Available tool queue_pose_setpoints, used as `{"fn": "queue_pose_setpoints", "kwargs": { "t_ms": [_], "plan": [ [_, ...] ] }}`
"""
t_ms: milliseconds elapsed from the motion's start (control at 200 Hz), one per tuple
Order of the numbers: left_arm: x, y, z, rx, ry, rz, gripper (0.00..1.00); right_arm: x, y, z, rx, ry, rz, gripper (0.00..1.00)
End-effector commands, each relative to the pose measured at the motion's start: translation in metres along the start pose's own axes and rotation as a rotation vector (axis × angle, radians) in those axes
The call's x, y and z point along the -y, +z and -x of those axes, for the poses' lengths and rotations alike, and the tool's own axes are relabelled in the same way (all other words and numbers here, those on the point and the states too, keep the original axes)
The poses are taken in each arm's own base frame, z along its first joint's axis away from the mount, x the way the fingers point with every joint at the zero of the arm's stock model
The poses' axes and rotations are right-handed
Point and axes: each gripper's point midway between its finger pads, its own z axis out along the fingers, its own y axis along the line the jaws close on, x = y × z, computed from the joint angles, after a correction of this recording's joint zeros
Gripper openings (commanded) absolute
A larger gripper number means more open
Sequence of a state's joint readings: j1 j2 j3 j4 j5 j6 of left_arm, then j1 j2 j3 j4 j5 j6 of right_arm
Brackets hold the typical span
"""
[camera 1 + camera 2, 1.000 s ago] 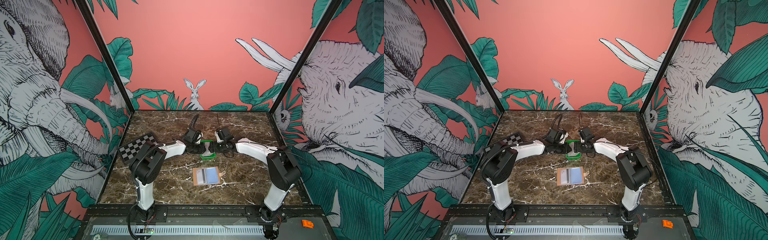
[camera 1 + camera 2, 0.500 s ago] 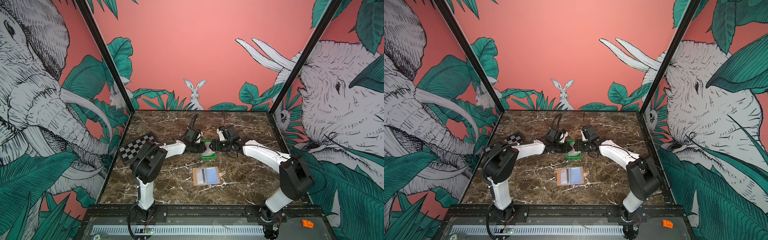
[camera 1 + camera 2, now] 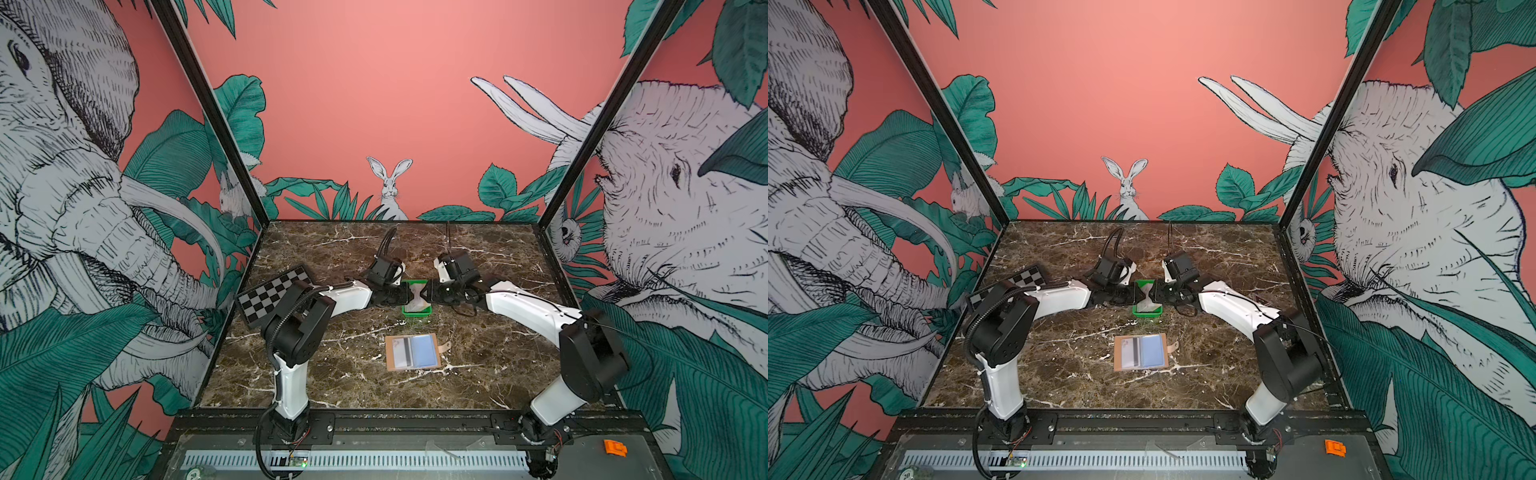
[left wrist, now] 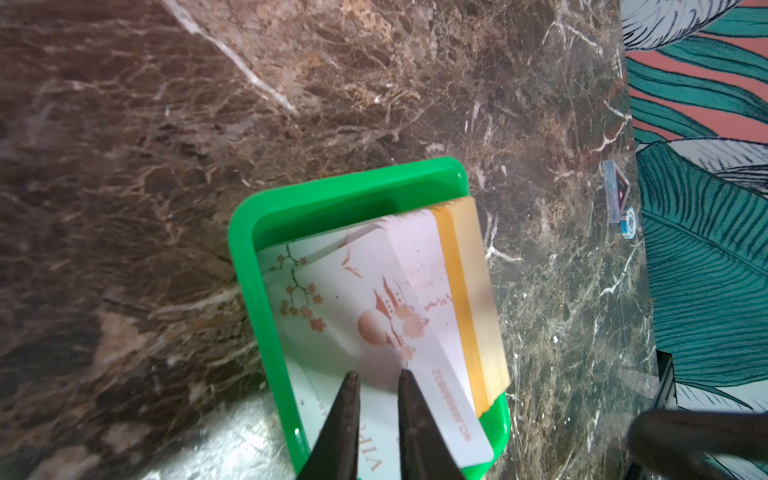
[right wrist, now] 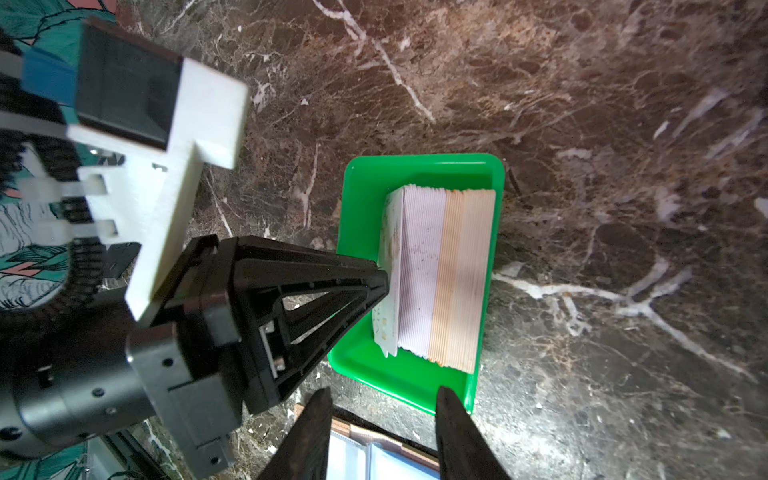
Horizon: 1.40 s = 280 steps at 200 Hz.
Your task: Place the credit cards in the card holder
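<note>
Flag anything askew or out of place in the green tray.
The top card sits skewed across the stack of credit cards in the green tray, with the left gripper's part-open fingertips against its face; the blossom-printed card beneath is fanned out too.

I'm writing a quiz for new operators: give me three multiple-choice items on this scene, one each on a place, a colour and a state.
1. The stack of cards sits: A in the tray, B on the checkerboard, C on the bare table.
2. The tray is: A blue, B green, C red.
3. The card holder is: A snapped shut, B standing upright, C lying open.
Key: A, the tray's walls surround the stack; B, its rim is bright green; C, its clear sleeves face up.
</note>
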<state>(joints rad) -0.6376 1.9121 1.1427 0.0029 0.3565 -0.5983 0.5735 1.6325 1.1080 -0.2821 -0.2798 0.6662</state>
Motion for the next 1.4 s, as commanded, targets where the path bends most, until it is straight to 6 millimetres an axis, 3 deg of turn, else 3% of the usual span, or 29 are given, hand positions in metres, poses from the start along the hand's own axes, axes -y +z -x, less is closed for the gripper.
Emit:
{"fn": "queue_pose_setpoints", "kwargs": {
  "t_ms": [0,745,1190,1395],
  "plan": [
    [-0.010,0.005,-0.010,-0.027,-0.022,0.016,0.20,-0.008,0.006,0.008,-0.004,0.009,0.028,0.37],
    [-0.009,0.006,-0.011,-0.032,-0.032,0.006,0.20,0.006,0.041,-0.001,-0.075,0.033,-0.011,0.19],
    [-0.005,0.004,-0.008,-0.021,-0.031,-0.006,0.21,0.001,0.049,0.000,-0.065,0.040,-0.002,0.13],
    [0.003,-0.005,-0.004,-0.012,-0.016,-0.020,0.21,0.002,0.044,0.000,-0.042,0.050,-0.020,0.03]
  ]
}}
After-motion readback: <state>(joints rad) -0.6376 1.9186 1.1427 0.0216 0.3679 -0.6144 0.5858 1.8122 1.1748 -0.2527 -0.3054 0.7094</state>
